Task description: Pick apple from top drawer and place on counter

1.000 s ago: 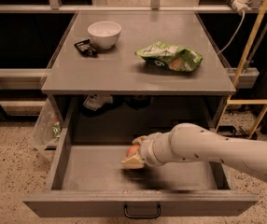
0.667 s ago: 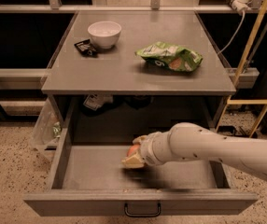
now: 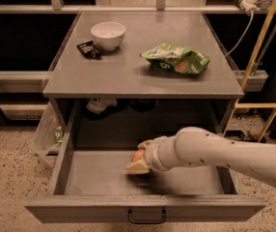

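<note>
Grey and shallow, the top drawer point(image 3: 80, 210) stands pulled out below the counter point(image 3: 128, 74). The white arm point(image 3: 215, 151) reaches in from the right, and its gripper point(image 3: 137, 157) sits low over the middle of the drawer floor. A reddish sliver of the apple point(image 3: 138, 153) shows right at its tip. Whether the claw is clamped on the apple or merely set around it, I cannot tell. Up on the counter sit a white bowl point(image 3: 108, 34), a small dark packet point(image 3: 88, 49) just beside it, and a green snack bag point(image 3: 175, 59) lying well apart to the right.

apple point(image 3: 138, 153): one
top drawer point(image 3: 80, 213): one
counter point(image 3: 138, 83): one
white bowl point(image 3: 108, 35): one
green snack bag point(image 3: 175, 59): one
dark packet point(image 3: 88, 49): one
gripper point(image 3: 137, 158): one, in the drawer, 6 o'clock from the bowl
</note>
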{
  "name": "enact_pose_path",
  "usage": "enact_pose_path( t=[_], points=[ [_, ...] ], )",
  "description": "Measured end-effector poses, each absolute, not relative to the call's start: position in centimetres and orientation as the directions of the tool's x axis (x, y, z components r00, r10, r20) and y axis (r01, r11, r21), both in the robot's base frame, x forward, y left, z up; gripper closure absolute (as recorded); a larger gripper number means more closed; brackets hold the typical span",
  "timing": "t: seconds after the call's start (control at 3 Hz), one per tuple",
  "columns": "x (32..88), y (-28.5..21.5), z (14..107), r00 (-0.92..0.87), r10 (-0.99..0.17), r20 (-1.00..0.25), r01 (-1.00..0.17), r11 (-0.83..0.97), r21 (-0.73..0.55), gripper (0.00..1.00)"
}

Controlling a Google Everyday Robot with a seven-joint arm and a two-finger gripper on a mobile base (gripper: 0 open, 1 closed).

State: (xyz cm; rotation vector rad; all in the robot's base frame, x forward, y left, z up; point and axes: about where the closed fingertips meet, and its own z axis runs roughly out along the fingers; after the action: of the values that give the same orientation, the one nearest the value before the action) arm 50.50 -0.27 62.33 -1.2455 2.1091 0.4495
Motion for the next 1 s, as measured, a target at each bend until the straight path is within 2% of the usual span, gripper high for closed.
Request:
enact_pose_path(
  t=[0.33,0.67,1.0],
  points=[
    [50.6,-0.4,62.4,-0.345,-0.651,-0.677,-0.871,0.491,-0.028,0.11],
    [50.5,-0.9,61.3,-0.341,-0.638,-0.69,-0.874,0.486,-0.019,0.0],
    [50.5,-0.9,61.3,-0.342,-0.638,-0.691,-0.873,0.487,-0.018,0.0]
  ],
)
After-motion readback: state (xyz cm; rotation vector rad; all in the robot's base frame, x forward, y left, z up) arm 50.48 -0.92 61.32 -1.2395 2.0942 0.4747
